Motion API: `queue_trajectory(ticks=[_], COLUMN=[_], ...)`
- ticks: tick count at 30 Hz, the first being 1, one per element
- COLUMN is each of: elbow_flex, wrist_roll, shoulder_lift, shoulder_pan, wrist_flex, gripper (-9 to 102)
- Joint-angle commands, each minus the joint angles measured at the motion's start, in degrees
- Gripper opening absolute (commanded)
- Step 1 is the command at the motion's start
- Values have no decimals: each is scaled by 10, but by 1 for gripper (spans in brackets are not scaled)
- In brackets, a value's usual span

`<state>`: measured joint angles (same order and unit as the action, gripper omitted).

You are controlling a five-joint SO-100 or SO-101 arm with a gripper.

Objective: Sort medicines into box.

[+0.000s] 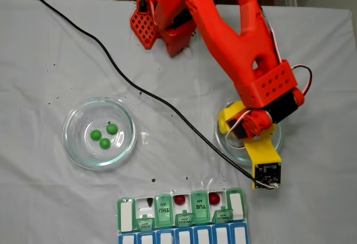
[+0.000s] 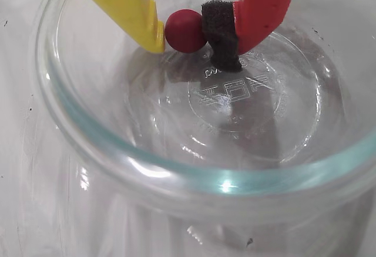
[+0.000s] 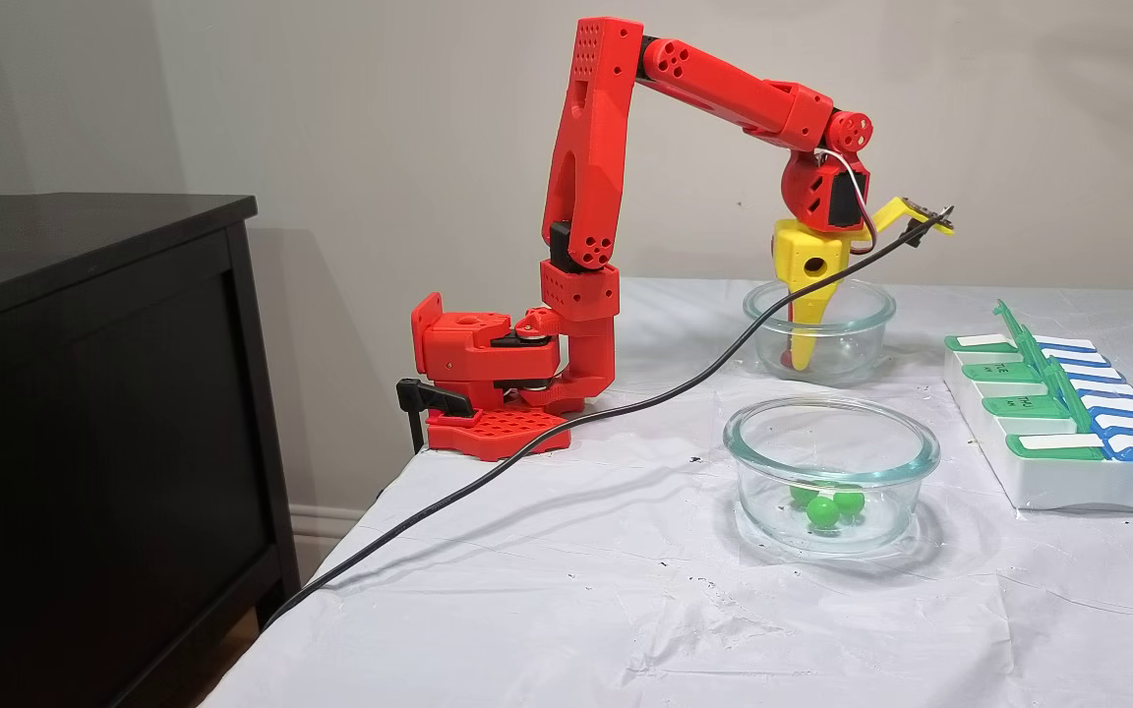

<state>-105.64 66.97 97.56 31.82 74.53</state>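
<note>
Medicine under your grip is one small glossy red ball (image 2: pixel 185 31), pinched between yellow finger and foam-padded red finger of the nearly closed gripper (image 2: pixel 183 40), low inside the round clear glass dish (image 2: pixel 176 178), ready for lifting.

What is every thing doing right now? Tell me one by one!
gripper: shut on the red ball, down inside a glass dish.
red ball: pinched between the yellow finger and the black pad.
glass dish: upright, the gripper's tips inside.
three green balls: lying loose in the other glass dish.
pill box: some green lids flipped open; two red balls in open compartments.
</note>
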Motion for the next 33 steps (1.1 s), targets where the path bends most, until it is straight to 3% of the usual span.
queue_trajectory(ticks=[1, 25, 33], elbow_flex=[1, 12, 5], wrist_roll=[-6, -69, -81], shoulder_lift=[13, -7, -9], shoulder_pan=[7, 38, 35], wrist_flex=[11, 69, 43], gripper=[15, 15, 14])
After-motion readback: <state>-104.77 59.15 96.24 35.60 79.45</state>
